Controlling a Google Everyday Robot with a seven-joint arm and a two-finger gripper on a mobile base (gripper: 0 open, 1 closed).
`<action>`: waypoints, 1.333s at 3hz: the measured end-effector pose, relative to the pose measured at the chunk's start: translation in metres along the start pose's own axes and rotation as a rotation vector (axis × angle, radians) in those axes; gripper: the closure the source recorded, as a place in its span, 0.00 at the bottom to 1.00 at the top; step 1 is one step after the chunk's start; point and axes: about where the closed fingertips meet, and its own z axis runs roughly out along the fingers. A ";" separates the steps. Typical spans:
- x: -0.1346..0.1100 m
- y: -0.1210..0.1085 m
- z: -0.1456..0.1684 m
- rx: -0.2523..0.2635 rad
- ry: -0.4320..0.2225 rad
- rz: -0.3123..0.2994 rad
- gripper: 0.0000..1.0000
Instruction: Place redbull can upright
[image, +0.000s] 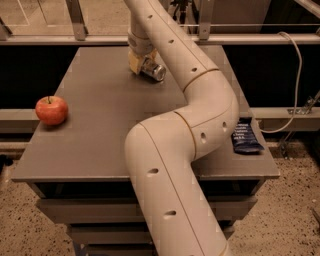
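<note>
The redbull can (154, 72) is at the far middle of the grey table (100, 125). It lies tilted on its side, its shiny silver end pointing toward the front right. My gripper (142, 65) reaches down from the long cream arm (200, 100) and is shut on the can, just at the table surface. One yellowish finger (134, 62) shows on the can's left; the other is hidden behind the arm.
A red apple (51, 110) sits near the table's left edge. A dark blue snack wrapper (246, 138) lies at the right edge. My arm crosses the table's middle and right. A metal railing (75, 37) runs behind the table.
</note>
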 end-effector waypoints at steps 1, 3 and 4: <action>-0.006 -0.024 -0.051 0.008 -0.147 0.012 1.00; 0.007 -0.065 -0.219 -0.045 -0.653 0.020 1.00; 0.041 -0.060 -0.270 -0.081 -0.859 0.006 1.00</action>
